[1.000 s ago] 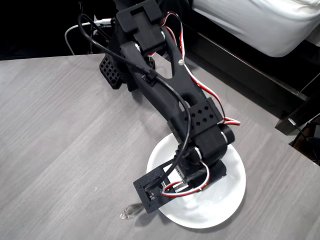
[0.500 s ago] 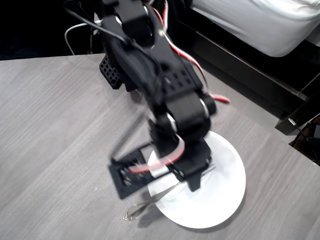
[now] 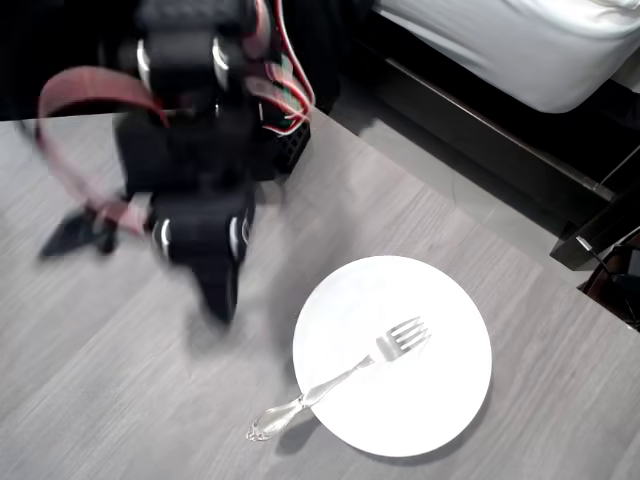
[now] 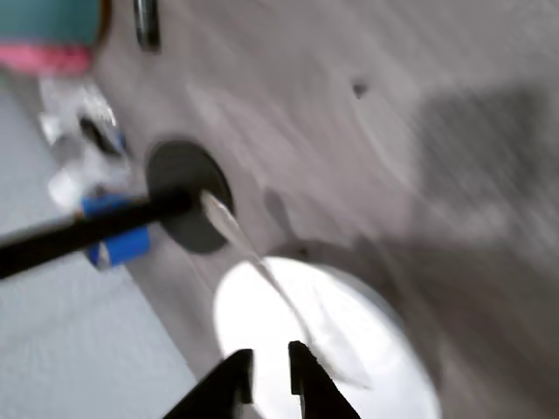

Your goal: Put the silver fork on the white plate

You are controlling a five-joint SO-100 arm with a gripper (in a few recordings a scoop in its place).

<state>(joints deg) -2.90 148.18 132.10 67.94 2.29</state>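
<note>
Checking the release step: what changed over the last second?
The gripper let go of the silver fork and the arm swung up and away to the overhead view's upper left, blurred by motion. The fork now lies tines on the white plate, handle overhanging the rim onto the table. Plate unmoved.

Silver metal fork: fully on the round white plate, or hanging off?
Hanging off: silver metal fork tines on round white plate, handle end past the rim.

I see the silver fork (image 3: 345, 378) lying diagonally on the white plate (image 3: 440, 400), tines up toward the plate's centre, ornate handle overhanging the near-left rim onto the grey table; the round glossy plate sits right of centre
</note>
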